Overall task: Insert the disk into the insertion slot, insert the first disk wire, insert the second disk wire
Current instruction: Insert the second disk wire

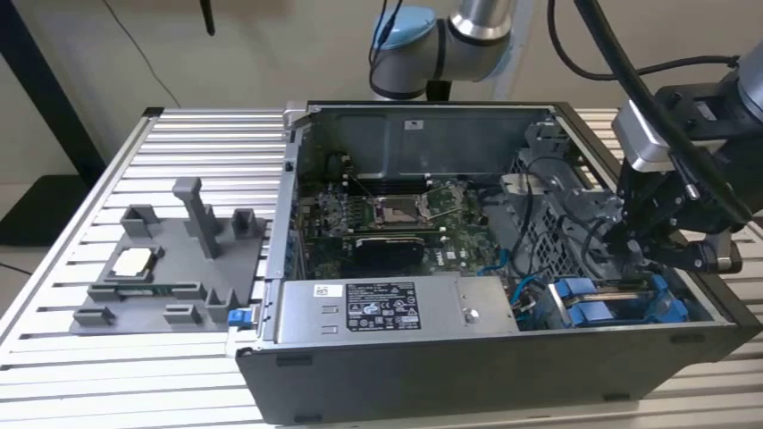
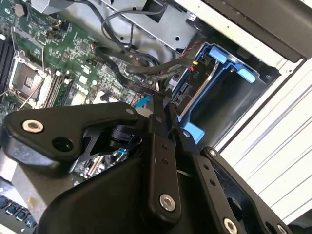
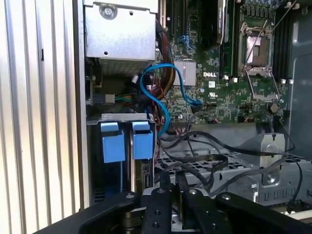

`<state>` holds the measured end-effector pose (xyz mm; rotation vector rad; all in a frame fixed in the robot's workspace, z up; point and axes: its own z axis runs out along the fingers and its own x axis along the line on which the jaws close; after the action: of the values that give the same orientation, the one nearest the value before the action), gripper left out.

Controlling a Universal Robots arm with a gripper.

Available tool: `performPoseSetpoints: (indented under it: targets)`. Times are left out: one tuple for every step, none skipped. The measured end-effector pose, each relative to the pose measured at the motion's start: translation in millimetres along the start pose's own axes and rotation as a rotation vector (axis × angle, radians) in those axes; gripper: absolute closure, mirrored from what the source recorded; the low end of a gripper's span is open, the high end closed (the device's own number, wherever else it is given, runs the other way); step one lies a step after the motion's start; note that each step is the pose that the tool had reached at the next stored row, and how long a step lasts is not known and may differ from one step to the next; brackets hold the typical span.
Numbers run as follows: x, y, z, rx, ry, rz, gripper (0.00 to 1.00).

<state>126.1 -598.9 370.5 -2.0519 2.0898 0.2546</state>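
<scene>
An open computer case [image 1: 501,357] lies on its side on a slatted metal table [image 1: 71,375], and the arm's black hand [image 1: 641,239] reaches down into the case's corner at the exterior view's right, just above the insertion slot [image 1: 620,308]. The disk [image 2: 197,85] already sits in that slot, edge-on, its silver body framed by the bright blue carrier; in the first wrist view two blue tabs [image 3: 124,141] stand side by side at the mouth of the bay. In the second wrist view the hand's two slim fingers [image 2: 163,114] stand pressed close together, nearly shut, their tips at a tangle of black cables [image 2: 146,73] beside the disk's connector end; whether they pinch a wire between them I cannot tell. Much crowds this corner: loose black cables loop across the perforated metal cage [image 3: 243,170] beside the bay, a light blue data cable [image 3: 161,92] curls between the bay and the green motherboard [image 1: 394,214], and the grey labelled power-supply box [image 1: 388,308] lies along the near wall just beside the slot. On the table at the exterior view's left, well apart from the case, rests a grey plastic fixture tray [image 1: 167,277] with upright posts and a small pale chip [image 1: 134,262] on it.
</scene>
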Motion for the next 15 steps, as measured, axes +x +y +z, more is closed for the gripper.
performPoseSetpoints:
  targets:
    - [-0.1, -2.8, 0.0, -0.0088, 0.0052, 0.002, 0.84]
    - [0.0, -5.4, 0.0, -0.0179, 0.0130, 0.005, 0.84]
    - [0.1, -7.6, -0.1, -0.0280, 0.0232, 0.007, 0.84]
    - [0.2, -9.5, 0.0, -0.0396, 0.0341, 0.010, 0.84]
    - [0.3, -10.9, 0.2, -0.0513, 0.0426, 0.013, 0.84]
    - [0.3, -12.2, 0.2, -0.0638, 0.0505, 0.016, 0.84]
    - [0.3, -13.5, 0.3, -0.0749, 0.0569, 0.019, 0.84]
    - [0.3, -14.9, 0.3, -0.0863, 0.0629, 0.022, 0.84]
    - [0.2, -16.5, 0.3, -0.0976, 0.0683, 0.025, 0.84]
    - [0.2, -18.5, 0.6, -0.1044, 0.0714, 0.027, 0.84]
    - [0.3, -20.5, 1.1, -0.1094, 0.0737, 0.028, 0.84]
    - [0.4, -22.5, 1.7, -0.1139, 0.0757, 0.029, 0.84]
    - [0.7, -23.7, 2.9, -0.1171, 0.0764, 0.030, 0.84]
    - [1.1, -23.8, 4.3, -0.1184, 0.0767, 0.030, 0.84]
    - [1.6, -23.7, 5.9, -0.1190, 0.0767, 0.030, 0.84]
